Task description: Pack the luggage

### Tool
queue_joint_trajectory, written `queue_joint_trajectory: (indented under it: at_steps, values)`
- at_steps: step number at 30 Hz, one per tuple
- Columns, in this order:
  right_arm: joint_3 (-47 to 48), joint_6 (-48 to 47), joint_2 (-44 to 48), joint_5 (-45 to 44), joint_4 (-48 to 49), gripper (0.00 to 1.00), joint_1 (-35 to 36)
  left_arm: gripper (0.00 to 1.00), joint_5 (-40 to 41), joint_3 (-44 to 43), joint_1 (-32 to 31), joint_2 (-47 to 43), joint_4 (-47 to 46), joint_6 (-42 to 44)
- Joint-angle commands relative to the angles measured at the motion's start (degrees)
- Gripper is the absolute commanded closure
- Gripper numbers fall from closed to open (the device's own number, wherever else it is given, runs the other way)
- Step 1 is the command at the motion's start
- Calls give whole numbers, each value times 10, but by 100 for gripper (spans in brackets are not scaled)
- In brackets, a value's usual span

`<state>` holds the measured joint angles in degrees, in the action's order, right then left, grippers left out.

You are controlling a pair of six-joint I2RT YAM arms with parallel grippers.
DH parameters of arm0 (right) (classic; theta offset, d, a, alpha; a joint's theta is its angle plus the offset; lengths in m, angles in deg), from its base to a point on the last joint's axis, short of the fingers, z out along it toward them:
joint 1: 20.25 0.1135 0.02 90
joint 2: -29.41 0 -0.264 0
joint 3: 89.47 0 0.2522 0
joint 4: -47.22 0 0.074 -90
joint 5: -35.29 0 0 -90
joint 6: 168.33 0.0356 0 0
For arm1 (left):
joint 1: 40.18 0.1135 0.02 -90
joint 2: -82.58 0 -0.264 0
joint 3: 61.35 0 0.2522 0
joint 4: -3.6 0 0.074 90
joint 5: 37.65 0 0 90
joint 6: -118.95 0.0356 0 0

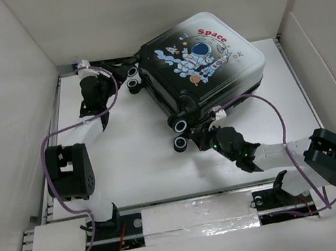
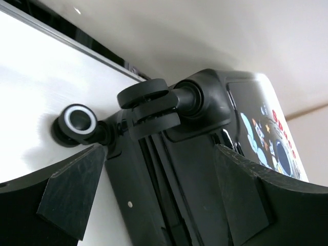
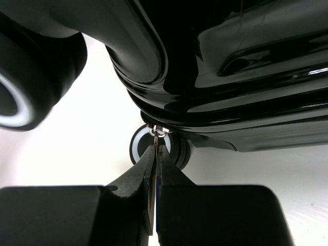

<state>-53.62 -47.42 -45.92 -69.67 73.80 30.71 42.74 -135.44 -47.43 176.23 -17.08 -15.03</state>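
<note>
Top view: luggage (image 1: 209, 66) lies flat on the white tabletop (image 1: 136, 163), upper centre-right of the frame, astronaut print up, shells together, wheeled end toward the lower left. Both arms sit at that end, but this view doesn't show how either tool stands.

Left wrist view fills that in. Left tool (image 2: 159, 154) has its jaws wide apart, one pad at lower left and one at lower right of the frame. The luggage's wheeled corner is between and beyond them. I can't tell any contact. A twin black wheel (image 2: 148, 107) sticks out at frame centre and a white-ringed wheel (image 2: 77, 123) rests on the tabletop to its left. The print is just visible at the right edge.

Right wrist view: right tool (image 3: 156, 148) has its jaws pressed together on a thin metal zip pull (image 3: 158, 132) that hangs by a small ring from the glossy black edge at frame centre. The top view doesn't resolve the pull at all. Another white-ringed wheel (image 3: 177, 151) is just behind the tips, and a big blurred one (image 3: 20, 77) fills the left edge.
</note>
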Motion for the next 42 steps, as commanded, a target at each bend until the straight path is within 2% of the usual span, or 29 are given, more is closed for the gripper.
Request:
queue_joint_trajectory:
  at_steps: [1,8,19,22,23,25,26,28,32,33,37,41,42]
  values:
    - [-10,-8,18,54,18,100,12,14,-54,-64,4,32,-34,-15]
    - [-21,-7,36,63,16,100,17,12,-72,-171,9,145,-56,-78]
    - [-45,-2,136,43,-64,100,22,16,-77,-174,9,205,-117,-120]
    - [-49,-2,149,38,-69,100,22,27,-89,-161,9,215,-164,-152]
    - [-50,-2,150,37,-71,100,22,41,-92,-156,9,217,-177,-161]
    - [-50,-2,154,34,-73,100,22,49,-103,-132,9,216,-220,-190]
    - [-52,-2,154,33,-73,100,22,58,-104,-120,9,210,-236,-201]
    - [-54,-1,155,30,-72,100,22,64,-103,-74,9,203,-294,-232]
    - [-55,-4,157,30,-75,100,16,96,-104,-9,9,178,-346,-254]
    - [-55,-5,157,36,-76,100,7,100,-103,1,9,172,-360,-254]
    - [-44,-23,171,66,-90,100,-42,100,-84,68,-4,126,-380,-234]
    - [1,-77,191,131,-133,100,-145,100,-53,153,-20,39,-385,-195]
    - [14,-87,191,162,-138,100,-190,100,-49,191,-29,23,-395,-189]
